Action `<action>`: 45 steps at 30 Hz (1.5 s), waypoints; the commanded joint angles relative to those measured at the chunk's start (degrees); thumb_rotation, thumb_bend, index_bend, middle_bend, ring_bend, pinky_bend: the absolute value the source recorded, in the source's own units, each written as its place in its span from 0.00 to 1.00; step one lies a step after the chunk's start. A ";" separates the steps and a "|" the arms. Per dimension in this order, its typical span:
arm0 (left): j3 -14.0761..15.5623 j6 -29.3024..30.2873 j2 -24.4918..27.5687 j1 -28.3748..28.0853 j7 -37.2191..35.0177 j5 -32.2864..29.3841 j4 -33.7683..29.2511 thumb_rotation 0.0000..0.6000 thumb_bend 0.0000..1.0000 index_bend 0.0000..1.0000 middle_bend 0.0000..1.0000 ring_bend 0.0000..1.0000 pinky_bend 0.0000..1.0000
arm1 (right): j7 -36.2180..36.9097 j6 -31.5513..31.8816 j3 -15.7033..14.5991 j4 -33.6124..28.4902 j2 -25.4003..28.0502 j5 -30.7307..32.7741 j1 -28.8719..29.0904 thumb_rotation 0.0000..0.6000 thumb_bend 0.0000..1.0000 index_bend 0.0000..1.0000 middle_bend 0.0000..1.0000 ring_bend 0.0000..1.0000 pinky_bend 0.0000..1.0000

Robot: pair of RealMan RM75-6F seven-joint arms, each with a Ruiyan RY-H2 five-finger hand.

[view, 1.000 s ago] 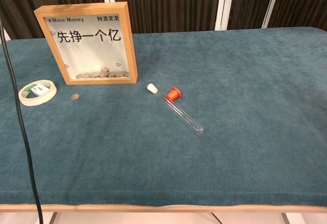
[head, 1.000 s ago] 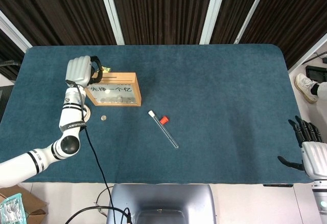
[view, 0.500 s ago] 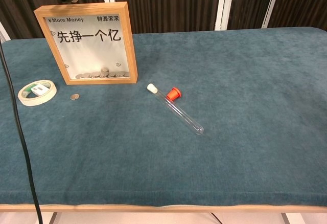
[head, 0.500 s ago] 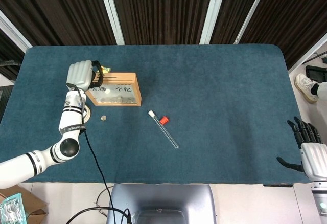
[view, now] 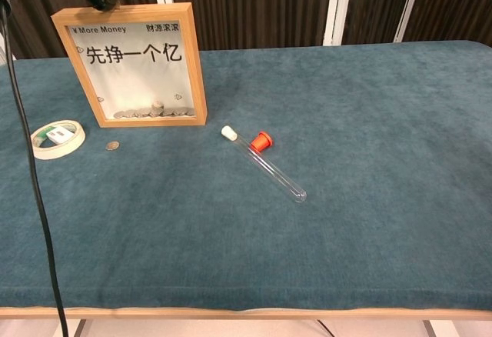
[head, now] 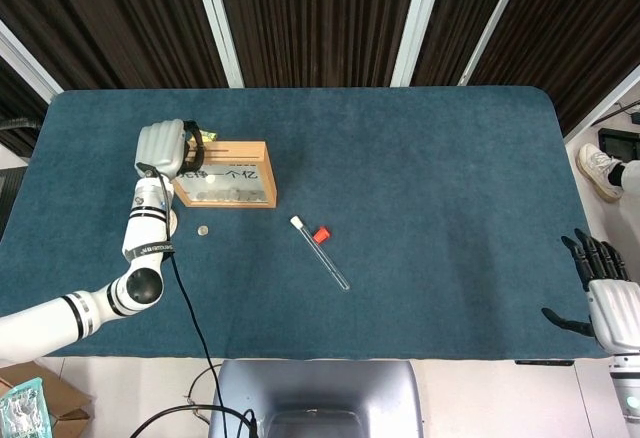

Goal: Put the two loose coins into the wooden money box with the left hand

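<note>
The wooden money box (view: 134, 64) stands upright at about ten o'clock on the table (head: 420, 158), and one coin (view: 113, 145) lies loose just in front of it, beside the tape roll (view: 55, 138). The left hand (head: 165, 148) hovers over the box's top left end, fingers curled; whether they pinch a coin I cannot tell. If so, line the edge up with the slot before letting go. The right hand (head: 605, 293) hangs off the table's four-o'clock corner, fingers apart, holding nothing.
</note>
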 commanded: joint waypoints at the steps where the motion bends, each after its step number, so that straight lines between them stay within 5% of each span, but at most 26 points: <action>1: 0.32 -0.34 0.20 -0.01 -0.13 -0.06 0.10 1.00 0.55 0.67 1.00 1.00 1.00 | -0.32 -0.09 0.05 -0.08 -0.13 0.15 0.08 1.00 0.11 0.00 0.00 0.00 0.00; 9: 1.08 -0.79 0.88 0.07 -0.59 0.19 -0.19 1.00 0.55 0.64 1.00 1.00 1.00 | -1.08 0.04 0.30 -0.34 -0.42 0.67 0.07 1.00 0.11 0.00 0.00 0.00 0.00; 18: 1.61 -1.17 1.24 0.10 -1.41 0.19 -0.20 1.00 0.47 0.45 1.00 1.00 1.00 | -1.00 0.12 0.29 -0.39 -0.30 0.68 0.01 1.00 0.11 0.00 0.00 0.00 0.00; 24: 1.76 0.11 1.16 0.38 -2.46 1.50 -1.20 1.00 0.43 0.41 1.00 1.00 1.00 | -0.78 -0.13 0.13 -0.34 -0.01 0.56 0.04 1.00 0.11 0.00 0.00 0.00 0.00; 29: 2.63 5.74 2.47 2.96 -5.34 9.27 -6.16 1.00 0.40 0.38 1.00 1.00 1.00 | -0.77 -0.15 0.01 -0.24 -0.07 0.32 0.07 1.00 0.11 0.00 0.00 0.00 0.00; 34: 6.77 13.44 3.48 10.41 -14.35 23.34 -12.14 1.00 0.36 0.36 1.00 1.00 1.00 | -0.77 0.38 -0.44 -0.57 -0.01 -0.86 -0.07 1.00 0.11 0.00 0.00 0.00 0.00; 38: 9.07 14.96 4.32 13.43 -16.91 27.14 -14.15 1.00 0.36 0.36 1.00 1.00 1.00 | -0.72 0.69 -0.61 -0.68 -0.03 -1.34 -0.16 1.00 0.11 0.00 0.00 0.00 0.00; 41: 14.88 19.02 6.56 20.20 -18.93 31.99 -18.63 1.00 0.36 0.35 1.00 1.00 1.00 | -0.50 1.36 -1.01 -0.83 -0.14 -2.66 -0.28 1.00 0.11 0.00 0.00 0.00 0.00; 45: 18.60 23.75 6.14 25.44 -22.46 38.97 -18.88 1.00 0.37 0.36 1.00 1.00 1.00 | -1.19 1.13 -1.44 -0.98 -0.24 -3.10 -0.28 1.00 0.11 0.00 0.00 0.00 0.00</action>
